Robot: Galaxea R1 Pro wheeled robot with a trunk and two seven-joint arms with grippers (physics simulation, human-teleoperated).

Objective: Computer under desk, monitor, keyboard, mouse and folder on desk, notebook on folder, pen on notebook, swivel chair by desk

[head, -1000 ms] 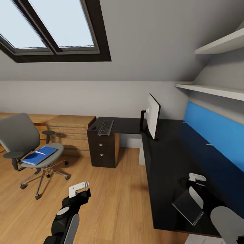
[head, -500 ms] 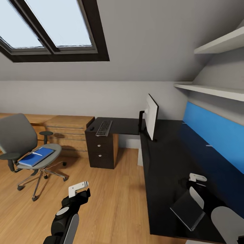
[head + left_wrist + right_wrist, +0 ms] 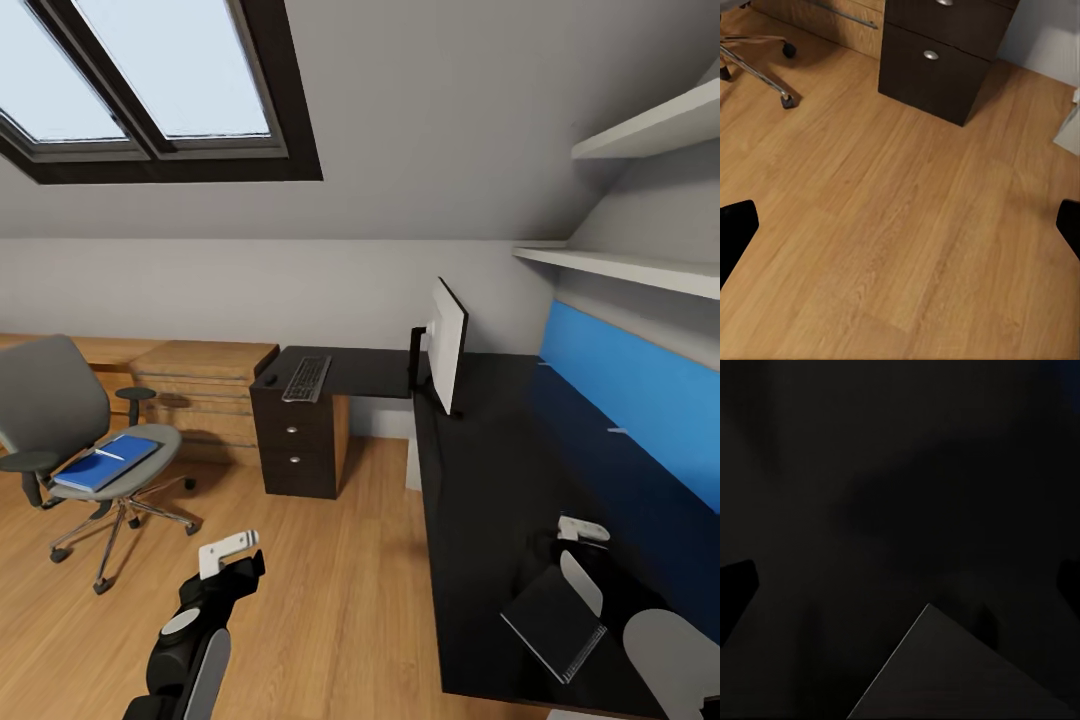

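- Right gripper (image 3: pixel 583 545) hangs low over the black desk (image 3: pixel 500 470), and in its wrist view the two finger tips sit far apart at the frame's edges, so it is spread and holding nothing; the dark notebook (image 3: pixel 553 622) lies flat on the desktop just beside it, on the robot's near side, one corner poking in at the wrist view (image 3: pixel 952 675).
- Notebook sits skewed; its pale page edge faces the robot, its long sides running diagonally to the desk front; a grab from above, I'd judge, wants the wrist turned to match.
- Left gripper (image 3: pixel 228 555) is out over bare wooden floor (image 3: pixel 900 225), tips wide apart too, nothing between them.
- Blue folder (image 3: pixel 107 461) rests on the swivel chair (image 3: pixel 60 420) seat with the white pen (image 3: pixel 109 454) lying on it; that lot is ahead and to the left, nearer the left arm, yet well apart from it.
- Monitor (image 3: pixel 446 344) stands on the desk; keyboard (image 3: pixel 307 378) lies on the far wing.
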